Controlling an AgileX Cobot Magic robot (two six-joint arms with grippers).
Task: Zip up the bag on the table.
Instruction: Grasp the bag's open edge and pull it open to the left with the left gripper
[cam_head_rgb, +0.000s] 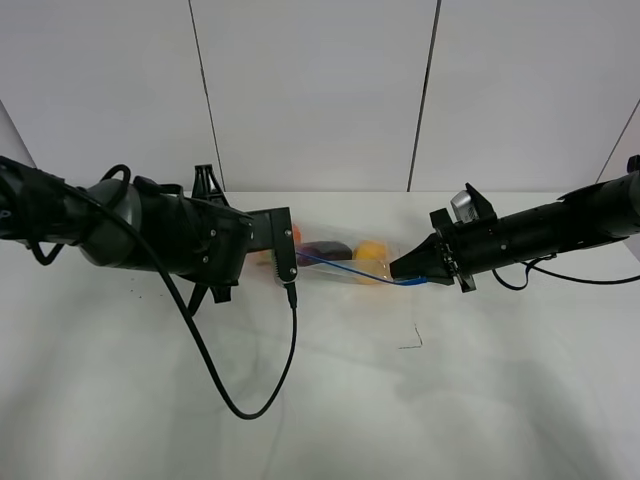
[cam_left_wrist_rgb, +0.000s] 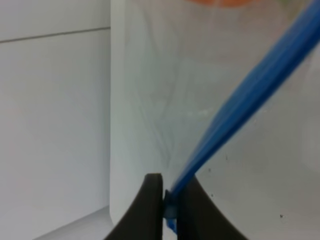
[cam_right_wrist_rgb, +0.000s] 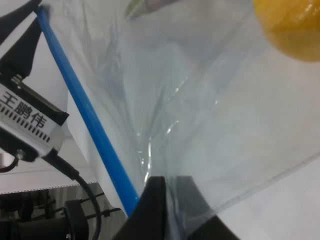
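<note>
The bag (cam_head_rgb: 345, 262) of clear plastic is stretched between my two grippers over the white table (cam_head_rgb: 420, 410), with orange, purple and yellow fruit showing inside. Its blue zipper strip (cam_head_rgb: 350, 268) runs from one gripper to the other. My left gripper (cam_head_rgb: 292, 262) is shut on the strip's left end; the left wrist view shows the strip (cam_left_wrist_rgb: 245, 100) pinched between the dark fingertips (cam_left_wrist_rgb: 150, 210). My right gripper (cam_head_rgb: 402, 270) is shut on the bag's right end, where clear plastic (cam_right_wrist_rgb: 200, 125) enters the fingers beside the strip (cam_right_wrist_rgb: 85, 110). A yellow fruit (cam_right_wrist_rgb: 295, 25) lies close by.
A black cable (cam_head_rgb: 255, 405) loops from the left arm down across the table's front. A small dark mark (cam_head_rgb: 412, 340) sits on the tabletop below the bag. White wall panels stand behind the table.
</note>
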